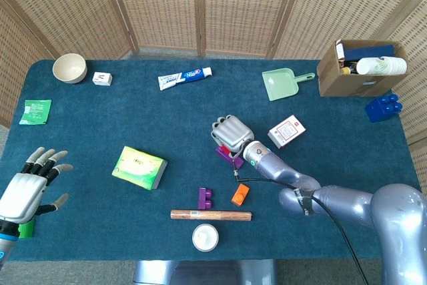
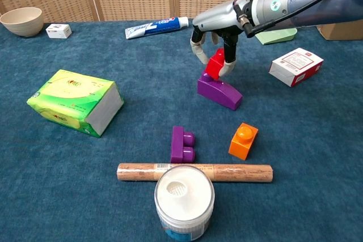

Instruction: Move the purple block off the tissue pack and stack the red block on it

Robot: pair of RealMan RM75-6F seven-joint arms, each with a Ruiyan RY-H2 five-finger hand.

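Right robot hand [image 2: 218, 55] is over the middle of the blue-carpeted bench [image 2: 317, 157], fingers pinching the small red plastic block [image 2: 215, 63] from both sides. The red block sits right at the stud end of the purple wedge-shaped block [image 2: 220, 93], touching or just above it; I cannot tell which. The purple wedge rests on the bench, well apart from the green tissue pack [image 2: 75, 102], which lies to the left with nothing on top. From the head view, the right robot hand [image 1: 231, 132] covers most of the red block, with the purple wedge [image 1: 225, 155] peeking out beneath. Left robot hand [image 1: 30, 181] hangs at the bench's near left edge, fingers spread, holding nothing. Nearer the front lie a small purple 2-stud block [image 2: 182, 144], an orange block [image 2: 243, 140], a brown cork-like rod [image 2: 194, 172] and a white-lidded jar [image 2: 184, 199].
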